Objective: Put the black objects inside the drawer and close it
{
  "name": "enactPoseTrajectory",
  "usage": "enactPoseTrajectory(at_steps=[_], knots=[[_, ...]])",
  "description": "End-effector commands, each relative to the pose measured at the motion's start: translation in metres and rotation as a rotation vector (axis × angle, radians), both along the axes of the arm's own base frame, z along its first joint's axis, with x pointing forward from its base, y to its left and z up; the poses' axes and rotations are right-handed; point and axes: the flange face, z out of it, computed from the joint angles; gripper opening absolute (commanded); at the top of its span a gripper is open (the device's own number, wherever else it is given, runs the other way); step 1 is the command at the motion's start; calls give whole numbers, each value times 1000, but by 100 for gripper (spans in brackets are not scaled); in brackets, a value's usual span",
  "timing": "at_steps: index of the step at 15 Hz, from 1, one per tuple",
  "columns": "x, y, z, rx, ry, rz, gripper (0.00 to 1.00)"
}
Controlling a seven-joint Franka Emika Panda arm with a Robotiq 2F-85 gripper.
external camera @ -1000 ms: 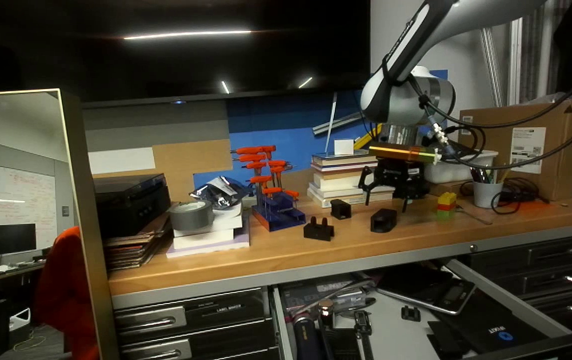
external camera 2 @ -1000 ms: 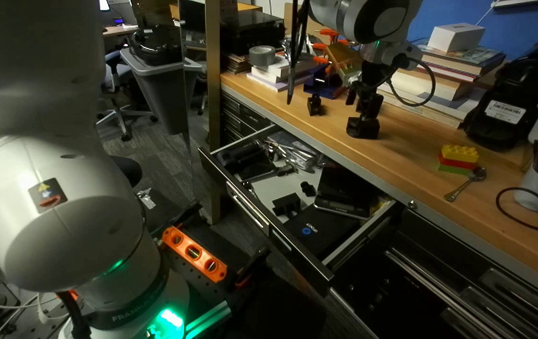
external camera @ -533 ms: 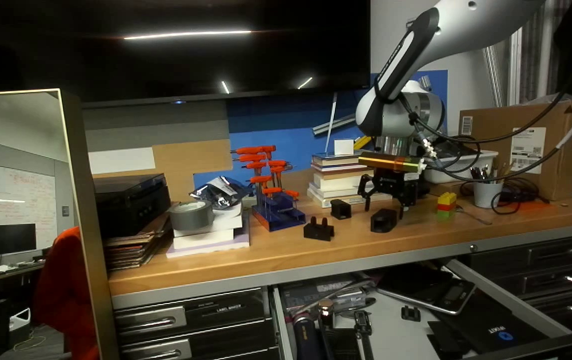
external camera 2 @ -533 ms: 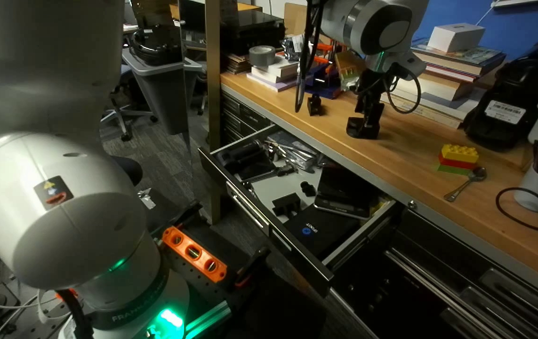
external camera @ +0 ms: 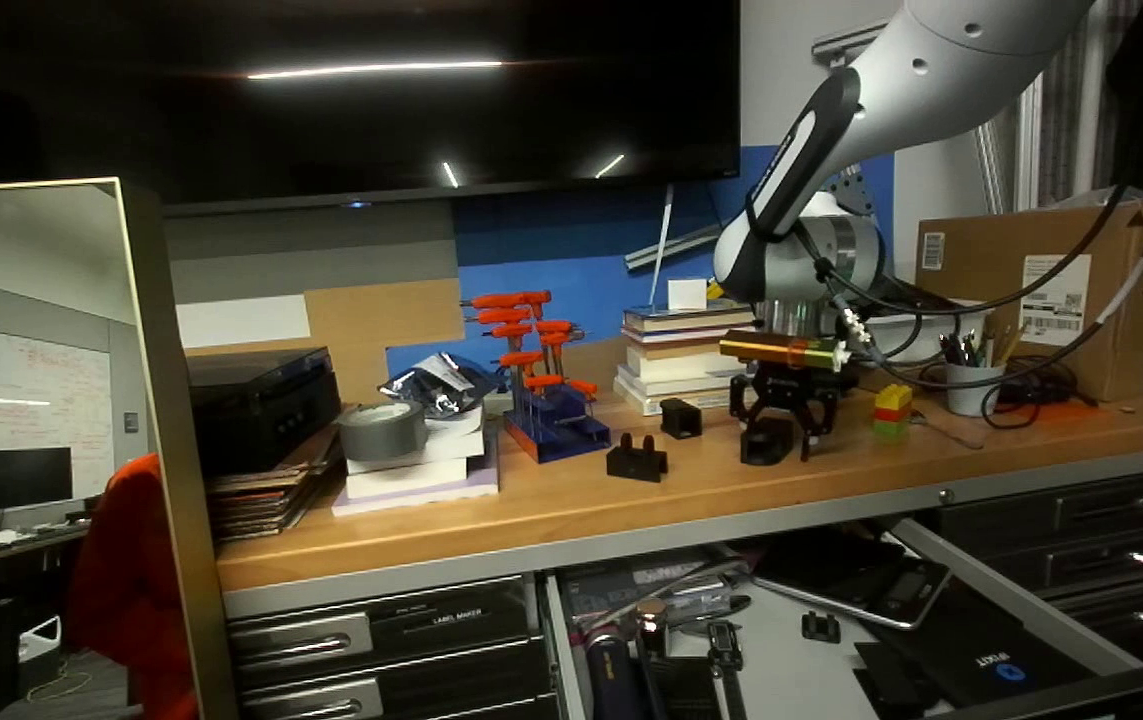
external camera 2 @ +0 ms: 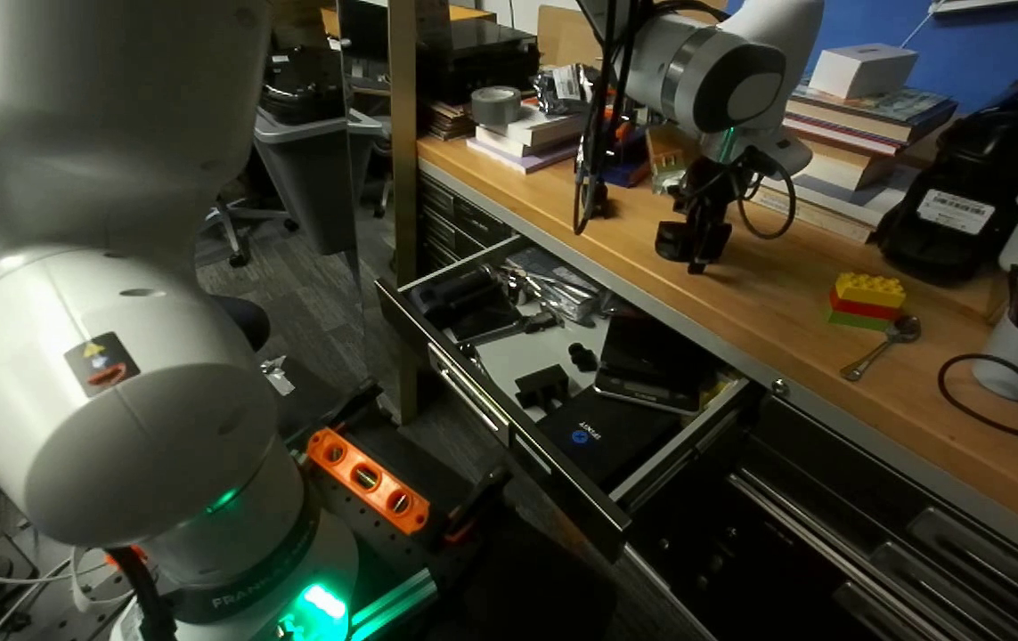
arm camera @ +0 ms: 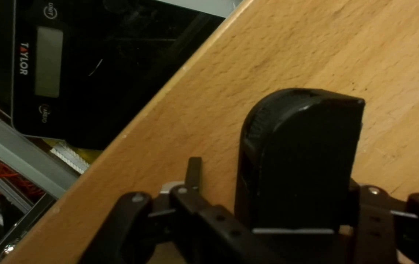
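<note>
Honey-coloured, grained wood tops the bench, where a matte black block, flat-faced and rounded at one end, stands between the well-parted jaws of the claw, which grips nothing.

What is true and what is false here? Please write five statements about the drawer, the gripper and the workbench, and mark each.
1. The drawer stands open. True.
2. The spoon lies beside the toy bricks. True.
3. The toy bricks lie inside the drawer. False: they stand on the workbench.
4. The gripper is open, close to a black piece. True.
5. The gripper holds the spoon. False: the spoon lies on the workbench.
</note>
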Motion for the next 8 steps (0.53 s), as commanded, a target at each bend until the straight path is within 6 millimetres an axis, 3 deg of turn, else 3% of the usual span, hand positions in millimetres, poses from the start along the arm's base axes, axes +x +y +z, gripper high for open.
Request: enactPoseTrajectory(at_steps=[1, 4, 8], knots=[[7, -2, 3, -39, -2, 4, 49], [4, -5, 5, -41, 14, 33, 27], [-13, 1, 9, -73, 80, 104, 25]])
